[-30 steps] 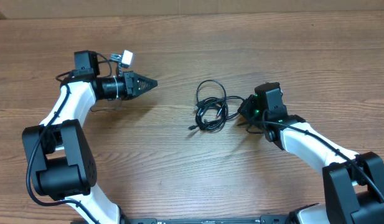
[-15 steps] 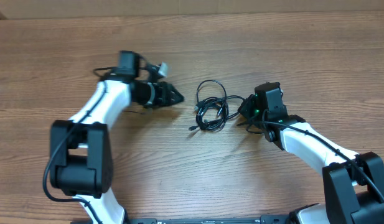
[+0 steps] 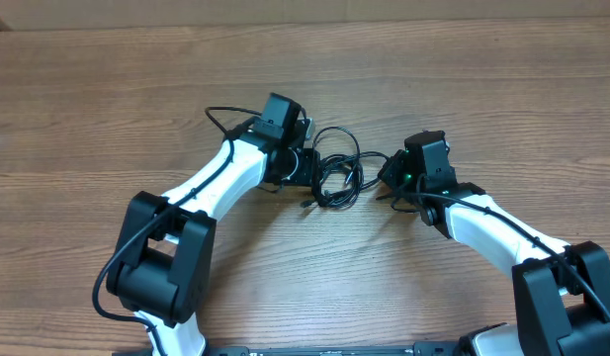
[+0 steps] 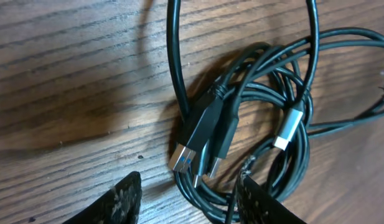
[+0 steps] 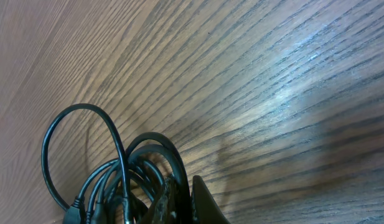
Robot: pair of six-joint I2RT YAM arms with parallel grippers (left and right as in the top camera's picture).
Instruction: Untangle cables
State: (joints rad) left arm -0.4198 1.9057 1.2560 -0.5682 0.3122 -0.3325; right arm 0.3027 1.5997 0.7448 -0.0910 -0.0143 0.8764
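cables [image 3: 334,173]: knotted bundle on the table [image 3: 482,89], between both arms | left gripper [image 4: 188,190]: jaws apart, hovering by the plug ends [image 4: 198,149] | right gripper [image 3: 389,178]: clenched on a strand at the bundle's edge | risk: grabbing several strands together could tighten the knot; pulling might drag the whole bundle

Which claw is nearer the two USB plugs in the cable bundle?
Left. The left claw hangs open right over the USB plugs on the left side of the cables; the right claw sits shut at the bundle's opposite edge.
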